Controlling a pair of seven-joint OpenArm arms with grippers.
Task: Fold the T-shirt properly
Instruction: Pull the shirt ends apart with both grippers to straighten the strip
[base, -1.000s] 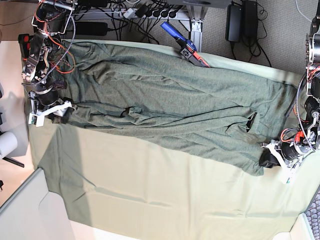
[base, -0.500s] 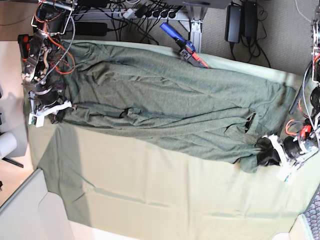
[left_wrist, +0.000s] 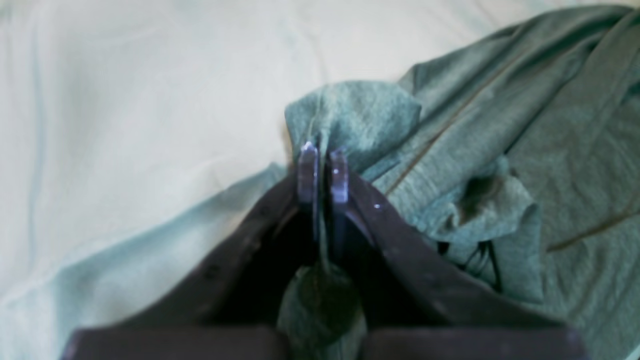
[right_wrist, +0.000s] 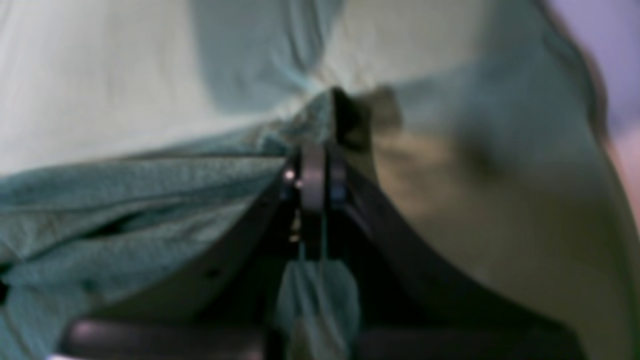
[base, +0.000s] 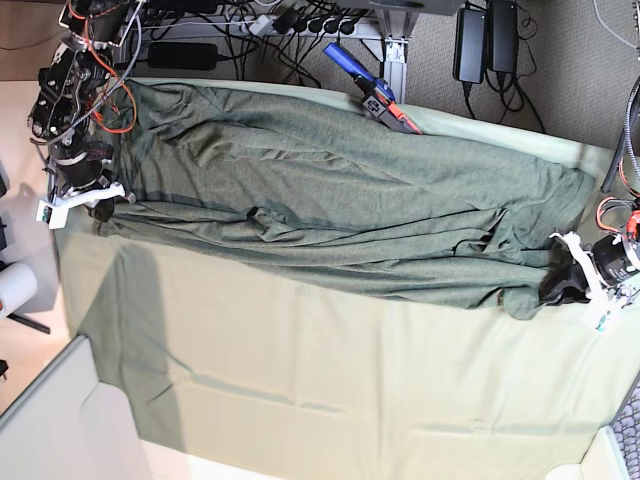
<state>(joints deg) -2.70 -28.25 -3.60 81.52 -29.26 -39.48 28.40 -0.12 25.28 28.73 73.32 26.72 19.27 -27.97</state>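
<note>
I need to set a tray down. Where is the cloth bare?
Free: the pale mint-green table cloth, the wide strip below the dark grey-green knit T-shirt. Crowded: the shirt's two ends, where the right gripper and left gripper pinch it.

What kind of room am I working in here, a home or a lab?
Most likely a lab or workshop bench, not a home: a power strip with tangled cables sits behind the cloth-covered table, power adapters lie on carpet, and a blue-handled hand tool rests at the table's edge.
</note>
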